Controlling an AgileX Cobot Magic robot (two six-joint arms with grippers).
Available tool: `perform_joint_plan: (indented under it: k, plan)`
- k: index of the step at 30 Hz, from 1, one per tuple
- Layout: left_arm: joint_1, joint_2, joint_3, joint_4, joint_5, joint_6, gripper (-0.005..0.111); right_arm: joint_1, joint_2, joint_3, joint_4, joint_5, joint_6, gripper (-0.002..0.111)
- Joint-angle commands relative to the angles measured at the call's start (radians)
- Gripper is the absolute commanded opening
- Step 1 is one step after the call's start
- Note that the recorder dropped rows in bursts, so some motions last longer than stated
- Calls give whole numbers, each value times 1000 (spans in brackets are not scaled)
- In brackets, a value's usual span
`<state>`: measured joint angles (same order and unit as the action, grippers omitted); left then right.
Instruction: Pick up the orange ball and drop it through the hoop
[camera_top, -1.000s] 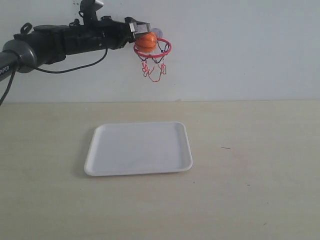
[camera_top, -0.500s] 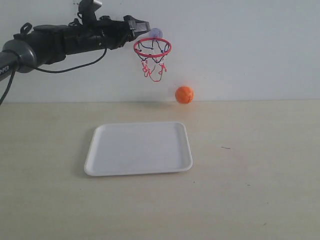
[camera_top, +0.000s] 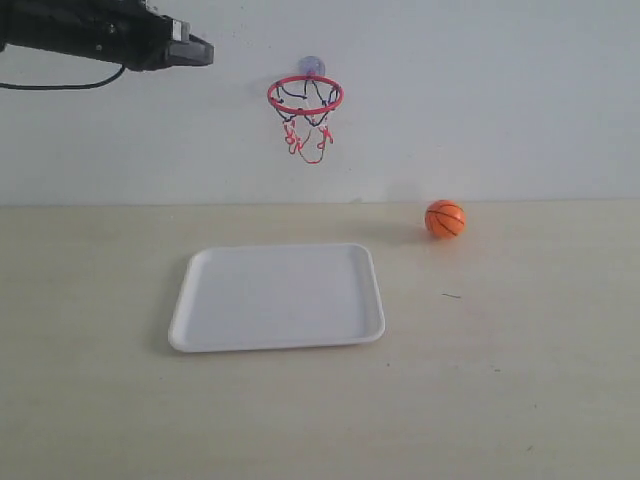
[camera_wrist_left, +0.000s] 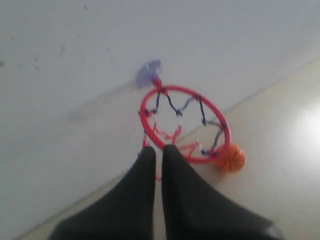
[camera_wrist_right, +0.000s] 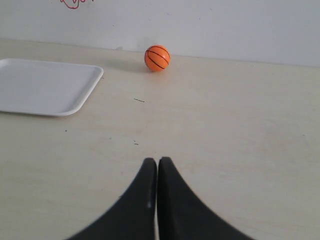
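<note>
The orange ball (camera_top: 445, 219) lies on the table near the wall, to the right of the white tray; it also shows in the left wrist view (camera_wrist_left: 230, 158) and the right wrist view (camera_wrist_right: 157, 58). The hoop (camera_top: 305, 96) hangs on the wall with its red rim and string net empty (camera_wrist_left: 183, 122). My left gripper (camera_top: 200, 50) is high at the upper left, well away from the rim, shut with nothing in it (camera_wrist_left: 158, 149). The right gripper (camera_wrist_right: 157, 161) is shut and empty above the table, out of the exterior view.
A white tray (camera_top: 277, 297) lies flat on the table below the hoop (camera_wrist_right: 45, 85). The wall stands right behind the hoop and the ball. Bare tabletop stretches to the right of the tray.
The ball left the left gripper at the rim, fell beside the net and rolled right along the wall. The left arm pulled back to the left, away from the hoop.
</note>
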<state>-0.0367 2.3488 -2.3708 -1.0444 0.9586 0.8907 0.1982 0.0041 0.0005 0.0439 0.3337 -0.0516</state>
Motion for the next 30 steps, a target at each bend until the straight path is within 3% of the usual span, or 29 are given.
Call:
perform_joint_plan:
  k: [1, 6, 8, 10, 11, 15, 24, 25, 27, 30]
  plan:
    - [-3, -62, 13, 85, 262, -40, 4, -7, -4, -1, 0, -6, -6, 0]
    - [-7, -150, 200, 105, 262, -125, 4, -7, -4, -1, 0, -6, -6, 0]
    - [-29, -234, 370, 63, 262, -111, 4, -7, -4, -1, 0, -6, -6, 0]
    - [-54, -340, 579, 61, 262, 35, 4, -7, -4, -1, 0, -6, -6, 0]
    - [-56, -413, 706, 21, 262, 111, 4, -7, -4, -1, 0, -6, -6, 0]
    - [-54, -547, 990, -174, 262, 268, 4, -7, -4, -1, 0, -6, -6, 0]
    - [-57, -986, 1790, -700, 248, 752, 4, -7, -4, -1, 0, -6, -6, 0]
    - [-57, -1043, 1851, -700, 142, 795, 4, -7, -4, -1, 0, -6, -6, 0]
    - [-57, -1151, 1913, -700, -218, 814, 4, -7, -4, -1, 0, -6, -6, 0]
    - [-57, -1271, 1951, -700, -592, 605, 4, -7, -4, -1, 0, -6, -6, 0]
